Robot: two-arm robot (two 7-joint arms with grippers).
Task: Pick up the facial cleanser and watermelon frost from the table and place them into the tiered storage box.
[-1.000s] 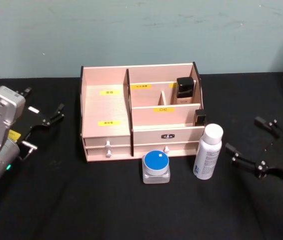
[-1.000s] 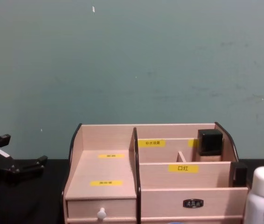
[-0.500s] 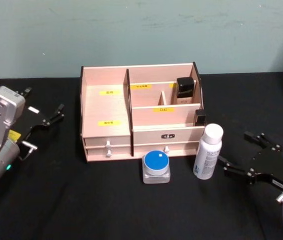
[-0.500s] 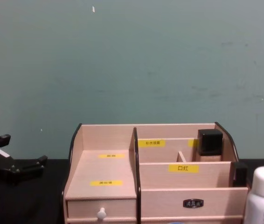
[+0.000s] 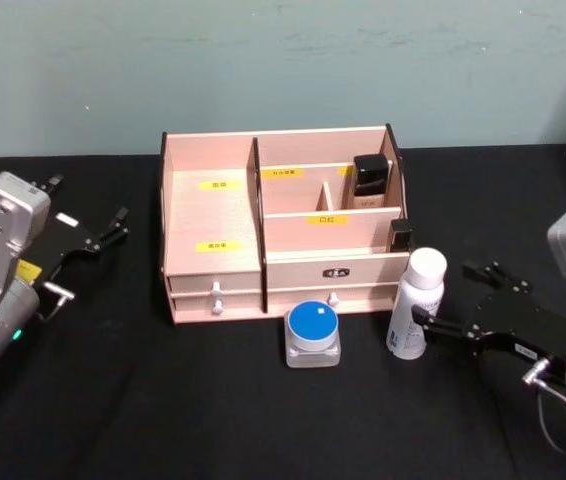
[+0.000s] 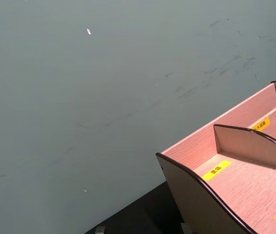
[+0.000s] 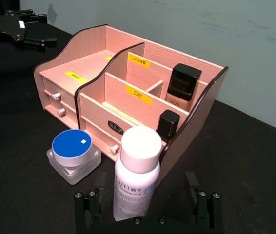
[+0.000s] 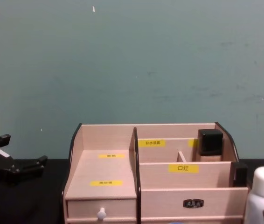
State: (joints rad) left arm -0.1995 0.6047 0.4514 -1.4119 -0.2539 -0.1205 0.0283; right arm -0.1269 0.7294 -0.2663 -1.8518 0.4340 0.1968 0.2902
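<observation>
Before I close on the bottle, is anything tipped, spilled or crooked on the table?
Nothing stands out. The white bottle and the blue-lidded jar stand upright in front of the tiered storage box, and nothing has spilled. The right pincer is open just short of the bottle. The left pincer sits parked at the left.

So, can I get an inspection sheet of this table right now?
Surface: black cloth-covered table.
Job's things: pale pink wooden tiered storage box; white plastic bottle with white cap and clear square jar with blue lid stand in front.
Clutter: black-capped beige bottle and small black tube inside the box's right compartments.
Grippers: right gripper open, just short of the white bottle; left gripper open, parked at left.
Cables: grey loop by right wrist.
Surroundings: teal wall behind.
</observation>
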